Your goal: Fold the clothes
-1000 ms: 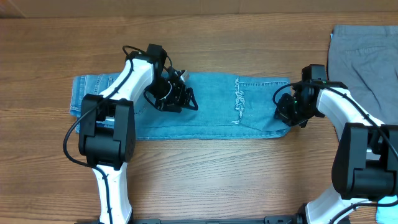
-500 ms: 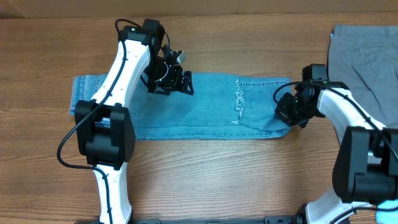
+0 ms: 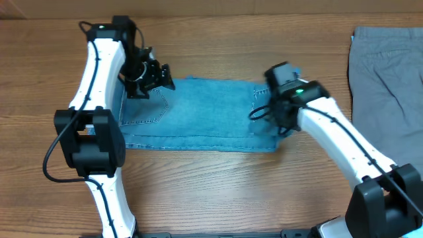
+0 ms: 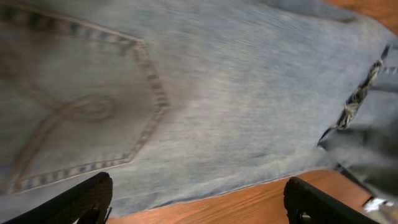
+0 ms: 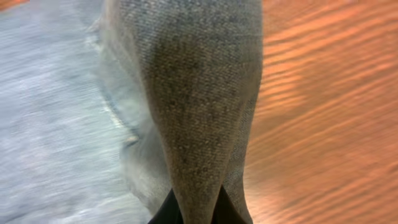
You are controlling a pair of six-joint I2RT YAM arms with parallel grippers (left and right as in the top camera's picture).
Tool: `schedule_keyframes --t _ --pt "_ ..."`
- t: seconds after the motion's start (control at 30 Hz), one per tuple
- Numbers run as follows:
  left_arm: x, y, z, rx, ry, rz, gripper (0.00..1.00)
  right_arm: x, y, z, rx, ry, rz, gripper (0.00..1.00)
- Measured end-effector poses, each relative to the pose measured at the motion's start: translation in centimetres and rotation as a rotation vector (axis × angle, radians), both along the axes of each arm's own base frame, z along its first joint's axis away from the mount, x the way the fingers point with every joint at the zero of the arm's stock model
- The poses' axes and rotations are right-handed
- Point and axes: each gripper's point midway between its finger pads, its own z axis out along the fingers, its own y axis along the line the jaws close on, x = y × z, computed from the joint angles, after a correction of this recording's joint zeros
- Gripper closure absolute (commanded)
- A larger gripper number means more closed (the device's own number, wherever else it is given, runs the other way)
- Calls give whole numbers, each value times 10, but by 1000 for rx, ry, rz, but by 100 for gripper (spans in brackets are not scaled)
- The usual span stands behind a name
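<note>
Light-blue jeans (image 3: 198,112) lie flat mid-table (image 3: 211,192), long axis L-R. Waist end is to the L, w/ a curve-stitched back pocket (image 4: 74,118) facing up. A frayed rip (image 4: 360,93) runs across the leg nr the R end.

L claw (image 3: 157,78) hovers over the top L corner of the jeans, by the pocket. Its fingers (image 4: 87,199) are spread wide w/ nothing btwn them; below are just denim & a strip of wood.

R claw (image 3: 268,114) sits at the R end of the jeans, pinched tight on a fold of denim. The wrist view shows the cloth rising in a bunch from btwn the fingertips (image 5: 161,216), w/ bare table to its R. The jeans' edge there looks rumpled.

Grey trousers (image 3: 390,66) lie well apart at the far R side of the table, partly out of frame.
</note>
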Motion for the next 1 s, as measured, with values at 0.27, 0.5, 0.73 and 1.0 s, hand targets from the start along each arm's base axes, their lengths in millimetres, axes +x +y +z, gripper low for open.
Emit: schedule_keyframes --t 0.27,0.5,0.73,1.0 --pt "-3 16 0 0 23 42 9 -1 64 -20 -12 -41 98 96" --pt "-3 15 0 0 24 40 9 4 130 -33 97 -113 191 90" --pt "-6 16 1 0 38 42 8 8 179 -22 333 -131 252 10" --pt "-8 16 1 -1 44 41 14 11 161 7 334 -37 244 0"
